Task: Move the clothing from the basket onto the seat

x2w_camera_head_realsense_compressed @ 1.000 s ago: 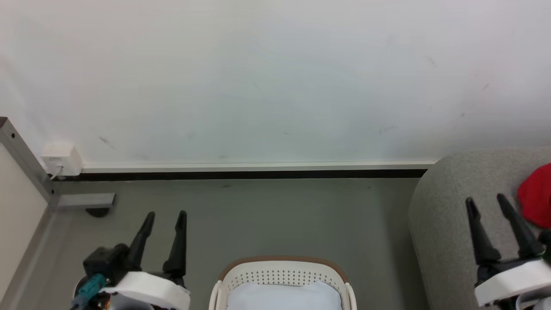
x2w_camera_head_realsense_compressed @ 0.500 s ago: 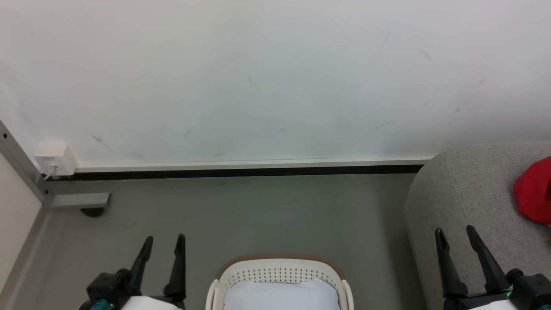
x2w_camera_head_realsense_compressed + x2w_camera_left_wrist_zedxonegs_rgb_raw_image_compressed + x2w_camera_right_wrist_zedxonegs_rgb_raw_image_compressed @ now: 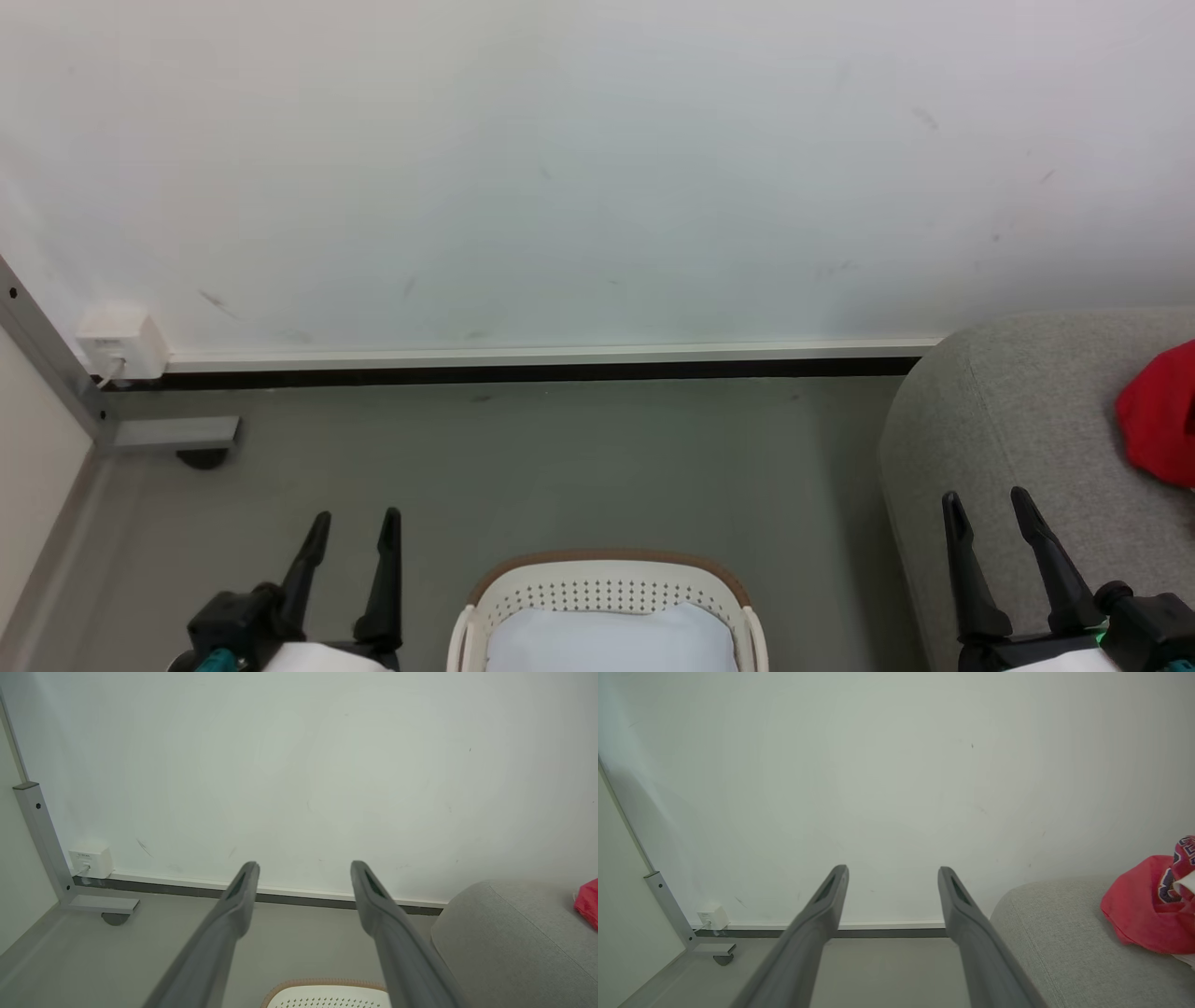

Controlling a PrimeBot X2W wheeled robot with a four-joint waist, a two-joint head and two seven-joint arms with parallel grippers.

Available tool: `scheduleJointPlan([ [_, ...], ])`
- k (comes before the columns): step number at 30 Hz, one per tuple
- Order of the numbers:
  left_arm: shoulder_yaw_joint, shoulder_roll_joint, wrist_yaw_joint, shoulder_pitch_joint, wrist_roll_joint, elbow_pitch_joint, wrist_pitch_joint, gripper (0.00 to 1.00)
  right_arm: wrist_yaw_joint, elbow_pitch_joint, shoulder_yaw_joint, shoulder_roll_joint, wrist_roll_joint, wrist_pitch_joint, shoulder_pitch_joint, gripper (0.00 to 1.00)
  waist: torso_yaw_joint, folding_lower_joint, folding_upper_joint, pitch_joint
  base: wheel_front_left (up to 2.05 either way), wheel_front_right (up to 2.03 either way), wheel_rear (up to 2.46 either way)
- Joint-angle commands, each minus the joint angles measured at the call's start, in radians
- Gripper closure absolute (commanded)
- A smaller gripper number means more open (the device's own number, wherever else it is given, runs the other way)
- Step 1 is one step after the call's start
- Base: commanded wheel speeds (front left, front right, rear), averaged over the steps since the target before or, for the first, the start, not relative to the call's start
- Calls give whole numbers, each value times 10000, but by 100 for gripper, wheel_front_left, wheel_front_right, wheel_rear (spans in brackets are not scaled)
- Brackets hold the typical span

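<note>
Red clothing (image 3: pixel 1162 420) lies on the grey seat (image 3: pixel 1018 420) at the right edge; in the right wrist view the clothing (image 3: pixel 1146 914) shows printed lettering and rests on the seat (image 3: pixel 1055 938). The cream basket (image 3: pixel 607 588) with its tan rim stands on the floor at bottom centre, a pale blue-white fabric inside it. My left gripper (image 3: pixel 355 523) hangs open and empty to the basket's left. My right gripper (image 3: pixel 985 502) is open and empty over the seat's front left part. From each wrist, the left gripper (image 3: pixel 303 868) and right gripper (image 3: pixel 892 872) point at the wall.
A white wall with a dark skirting strip runs behind the grey floor. A white socket box (image 3: pixel 119 343) sits low on the wall at left, beside a grey metal frame post and foot (image 3: pixel 173 434). Bare floor lies between basket and wall.
Both grippers have drawn back toward the bottom of the head view, the right one off the red clothing's side. The head camera has shifted slightly. Over the last half second nothing moved.
</note>
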Motion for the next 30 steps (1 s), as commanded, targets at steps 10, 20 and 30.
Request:
scheduleJointPlan([
  [10,120,-9,-101,5,146,-17,-5,0,-23,3,114,-15,87,-31,-4,0,-15,0,0,29,0,0,0],
  [20,140,-79,-86,61,-298,297,146,100,0,197,110,83,368,95,116,100,-15,0,0,42,0,0,0],
  [30,311,-70,-96,15,-2204,192,647,100,-2,245,-178,113,2071,575,4,100,-14,0,0,74,0,0,0],
])
